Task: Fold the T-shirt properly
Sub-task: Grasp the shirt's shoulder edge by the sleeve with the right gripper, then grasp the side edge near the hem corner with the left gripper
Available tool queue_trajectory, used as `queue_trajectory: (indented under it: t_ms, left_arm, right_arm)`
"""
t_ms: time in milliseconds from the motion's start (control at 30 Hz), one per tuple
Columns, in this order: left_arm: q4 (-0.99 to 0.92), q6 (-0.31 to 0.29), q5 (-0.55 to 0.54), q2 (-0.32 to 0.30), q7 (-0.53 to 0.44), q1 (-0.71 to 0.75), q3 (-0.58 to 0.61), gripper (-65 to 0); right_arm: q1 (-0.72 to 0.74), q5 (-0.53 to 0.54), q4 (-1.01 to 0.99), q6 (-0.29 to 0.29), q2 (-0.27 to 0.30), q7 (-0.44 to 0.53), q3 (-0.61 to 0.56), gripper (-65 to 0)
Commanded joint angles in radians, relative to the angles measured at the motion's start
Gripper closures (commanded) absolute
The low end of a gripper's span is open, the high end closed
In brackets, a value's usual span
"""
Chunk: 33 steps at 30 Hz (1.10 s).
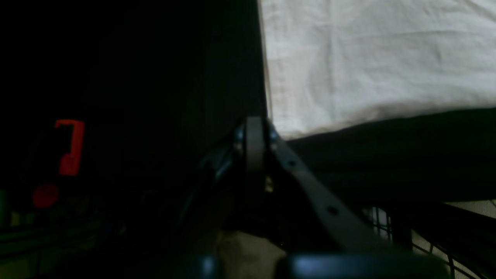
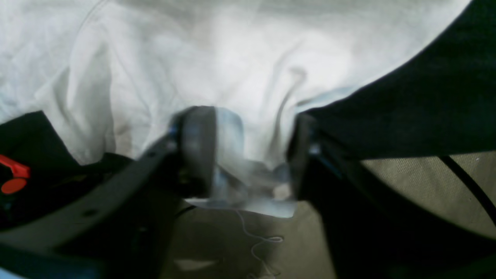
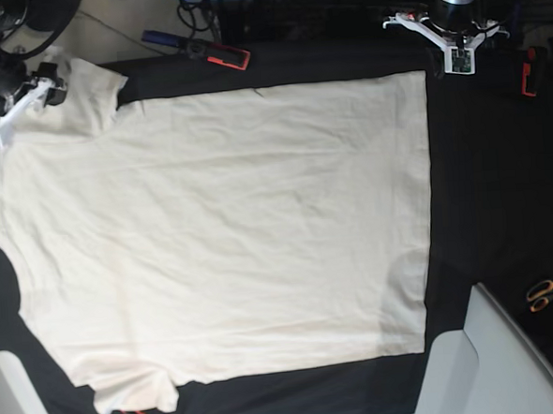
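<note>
- one T-shirt [image 3: 231,228]
- two grippers, left [image 3: 459,64] and right [image 2: 250,151]
- three red-and-black clamps [image 3: 228,56], one partly hidden
- one pair of scissors [image 3: 548,294]
- one black table cover [image 3: 492,194]

Scissors [image 3: 548,294] lie apart from the spread T-shirt [image 3: 231,228]

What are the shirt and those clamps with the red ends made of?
The shirt looks like soft matte cotton, judging by its fine wrinkles. The clamp at the table's edge has a smooth, even red end, probably plastic, though painted metal is possible; its dark bar could be either.
</note>
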Motion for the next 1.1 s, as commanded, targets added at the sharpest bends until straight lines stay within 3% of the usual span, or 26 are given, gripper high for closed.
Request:
queue_trajectory:
  t_ms: [0, 100, 200, 267, 467, 667, 1067]
  left_arm:
    - [0.012, 0.006, -0.005, -0.005, -0.017, 0.011, -0.004, 0.0]
    - [0.012, 0.006, -0.008, 0.001, -0.014, -0.001, -0.004, 0.0]
    - [0.011, 0.006, -0.045, 0.003, -0.012, -0.001, -0.004, 0.0]
    - [0.011, 0.004, -0.156, -0.006, -0.012, 0.003, -0.004, -2.5]
    - [-0.028, -0.067, -0.462, -0.075, -0.011, 0.008, -0.002, -29.5]
    - [-0.184, -0.079, -0.607, -0.069, -0.014, -0.046, -0.042, -26.7]
    - [-0.258, -0.085, -0.645, -0.045, -0.012, -0.089, -0.036, -27.2]
  right_arm:
    - [0.004, 0.008, 0.011, 0.006, 0.01, 0.007, 0.001, -16.8]
    - [0.004, 0.008, 0.011, 0.006, 0.01, 0.005, 0.001, 0.0]
    - [0.004, 0.008, 0.011, 0.006, 0.01, 0.002, 0.001, -1.8]
    - [0.002, 0.006, 0.011, 0.006, 0.01, 0.005, 0.001, -0.5]
    - [-0.001, 0.005, 0.011, 0.006, 0.01, 0.007, 0.001, -0.5]
    - [-0.002, 0.005, 0.011, 0.006, 0.012, 0.007, 0.001, -0.5]
    - [-0.002, 0.005, 0.011, 0.006, 0.012, 0.007, -0.001, -0.5]
